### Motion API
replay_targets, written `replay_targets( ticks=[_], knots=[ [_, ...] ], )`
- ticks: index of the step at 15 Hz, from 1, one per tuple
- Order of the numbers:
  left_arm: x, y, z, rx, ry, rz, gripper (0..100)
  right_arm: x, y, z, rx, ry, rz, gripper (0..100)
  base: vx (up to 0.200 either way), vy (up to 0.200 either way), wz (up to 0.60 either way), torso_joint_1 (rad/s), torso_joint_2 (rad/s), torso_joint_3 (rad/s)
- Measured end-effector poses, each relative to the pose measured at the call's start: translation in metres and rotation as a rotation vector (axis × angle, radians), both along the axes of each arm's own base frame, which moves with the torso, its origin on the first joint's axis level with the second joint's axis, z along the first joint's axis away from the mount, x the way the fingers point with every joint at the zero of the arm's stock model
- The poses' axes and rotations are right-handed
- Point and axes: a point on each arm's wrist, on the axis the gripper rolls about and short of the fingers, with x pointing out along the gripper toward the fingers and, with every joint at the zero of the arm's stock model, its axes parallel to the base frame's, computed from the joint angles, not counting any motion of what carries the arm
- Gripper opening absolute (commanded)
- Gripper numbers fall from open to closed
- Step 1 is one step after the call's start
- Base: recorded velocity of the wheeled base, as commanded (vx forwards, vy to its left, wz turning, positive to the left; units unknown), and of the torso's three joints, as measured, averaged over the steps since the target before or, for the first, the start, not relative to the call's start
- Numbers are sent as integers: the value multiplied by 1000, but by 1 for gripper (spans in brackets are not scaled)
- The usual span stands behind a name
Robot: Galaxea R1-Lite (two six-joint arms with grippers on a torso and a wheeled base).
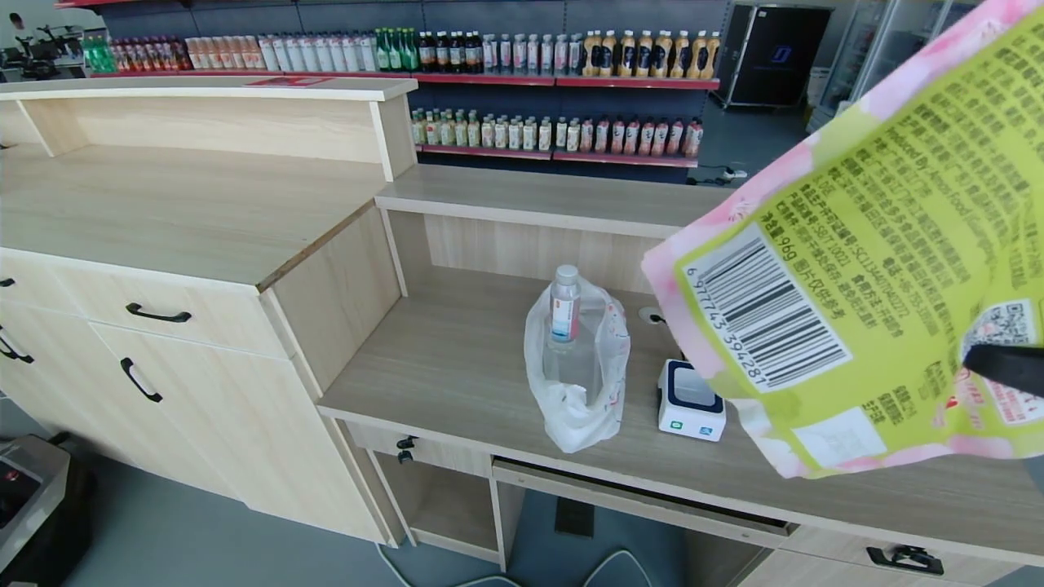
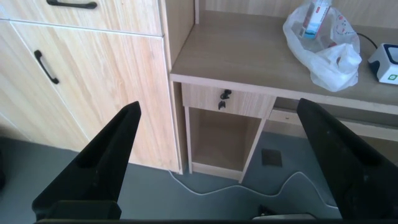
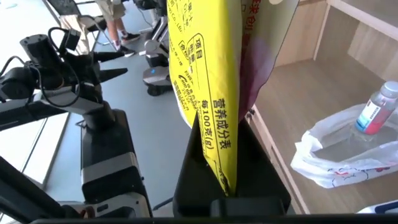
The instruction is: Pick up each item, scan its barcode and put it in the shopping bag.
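A green and pink snack packet (image 1: 881, 269) hangs high at the right, close to the head camera, its barcode (image 1: 767, 310) facing the camera. My right gripper (image 3: 227, 168) is shut on the packet's edge (image 3: 208, 93); one dark finger (image 1: 1003, 363) crosses the packet. On the desk stands a white plastic shopping bag (image 1: 575, 383) with a water bottle (image 1: 564, 303) upright inside. A white scanner (image 1: 691, 401) sits just right of the bag. My left gripper (image 2: 224, 162) is open and holds nothing, in front of the desk's left part, above the floor.
The wooden desk (image 1: 457, 359) has a keyboard tray and a keyed drawer (image 2: 224, 99) below. A taller cabinet with black handles (image 1: 155, 314) stands to the left. Shelves of bottles (image 1: 563, 57) line the back wall. Dark equipment (image 3: 93, 124) stands on the floor.
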Motion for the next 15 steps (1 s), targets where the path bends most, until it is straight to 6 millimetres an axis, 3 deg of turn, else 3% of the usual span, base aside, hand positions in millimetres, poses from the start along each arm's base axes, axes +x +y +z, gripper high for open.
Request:
replay_targets(
  ticks=[15],
  knots=[
    [0, 0, 0, 0, 0, 0, 100, -32, -12, -8, 3, -18, -10, 0, 0, 0, 0, 0, 0, 0]
  ],
)
